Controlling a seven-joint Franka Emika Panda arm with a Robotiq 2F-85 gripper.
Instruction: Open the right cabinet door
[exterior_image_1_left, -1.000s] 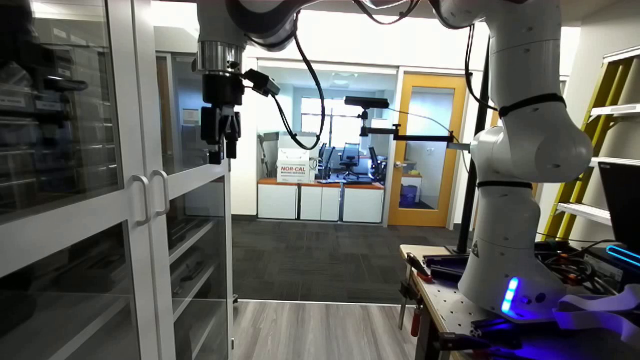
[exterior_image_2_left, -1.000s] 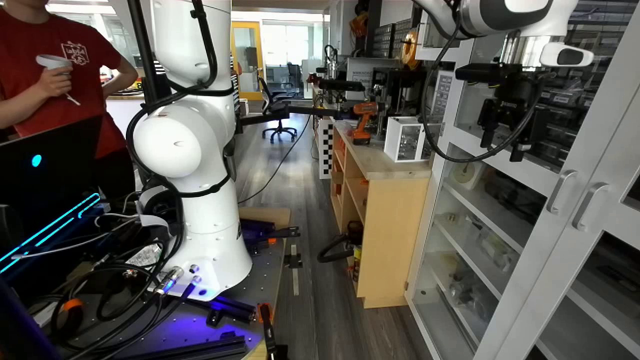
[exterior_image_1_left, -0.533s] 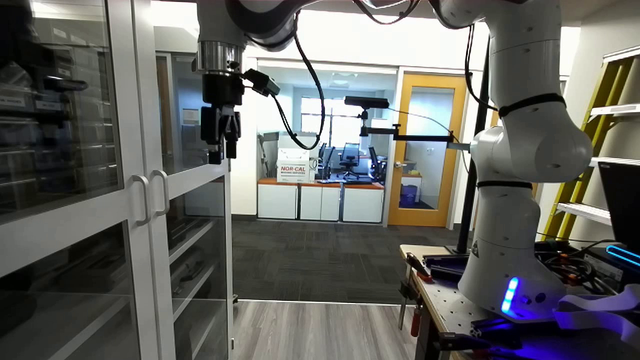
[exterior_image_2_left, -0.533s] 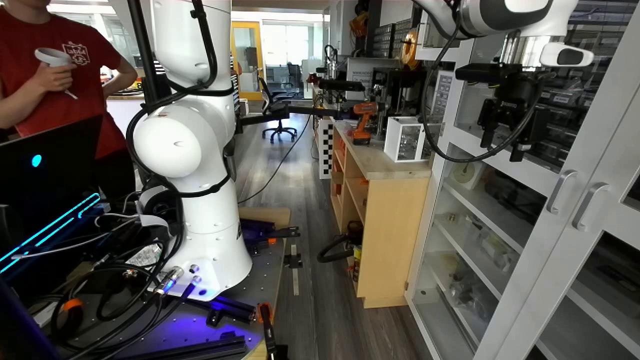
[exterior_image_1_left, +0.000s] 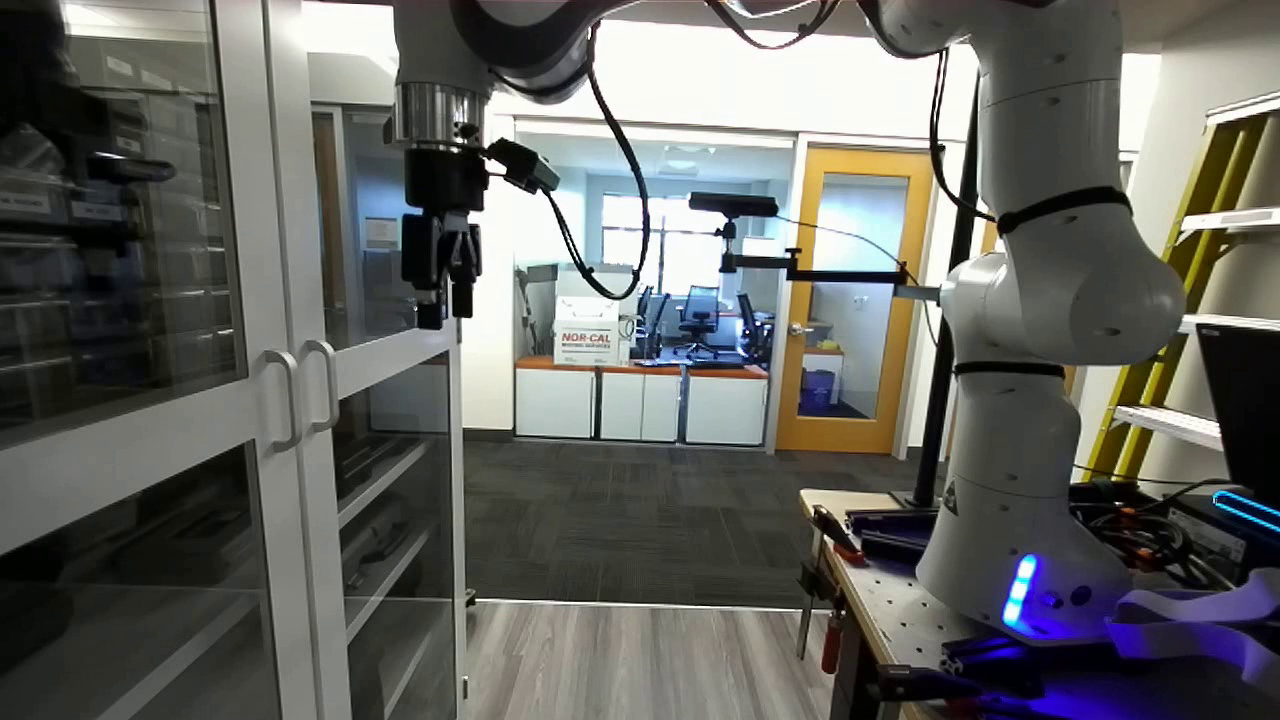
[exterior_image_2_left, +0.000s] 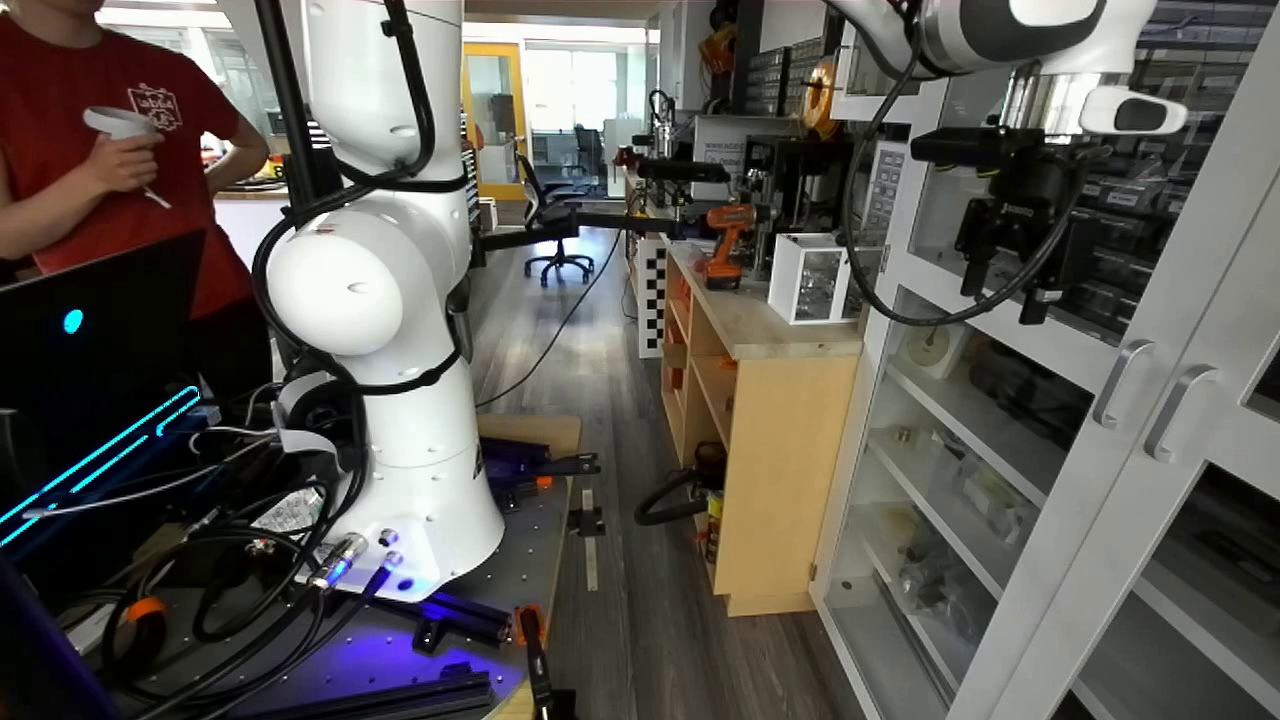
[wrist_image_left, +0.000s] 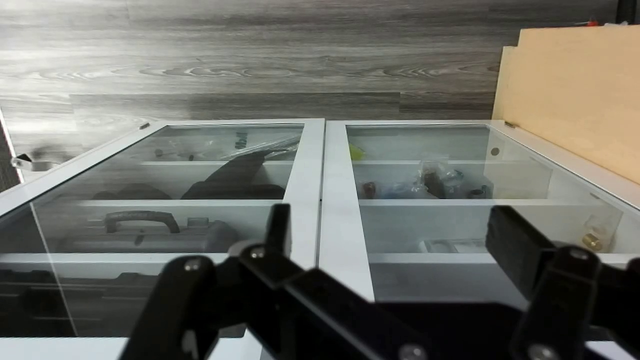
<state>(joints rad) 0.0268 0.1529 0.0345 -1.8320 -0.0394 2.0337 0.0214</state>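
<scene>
you've had almost no change just now: the pincer (wrist_image_left: 392, 230) hangs spread wide, gripping nothing, and the task has gained no ground. the right cabinet door (exterior_image_1_left: 392, 358) looks shut, in line with the left door (wrist_image_left: 345, 210), and its handle (exterior_image_2_left: 1170, 410) is untouched; in both exterior views the pincer's fingertips (exterior_image_2_left: 1034, 310) show higher than that handle and apart from it. i'd judge you are at the start, with the approach not yet begun: you'd need to slide across towards the handle, lower the pincer and close on it before pulling. mind the neighbouring handle (exterior_image_2_left: 1117, 385), just beside it, as catching that one would pull the wrong door. set against the earlier frame, the arm (exterior_image_1_left: 1030, 300) and both doors show no shift you could pick out; only what looks like a white controller (exterior_image_2_left: 118, 122), held by the person in red (exterior_image_2_left: 185, 205), has drifted slightly, and the arm has not answered, which i take as a pause before the reach.
</scene>
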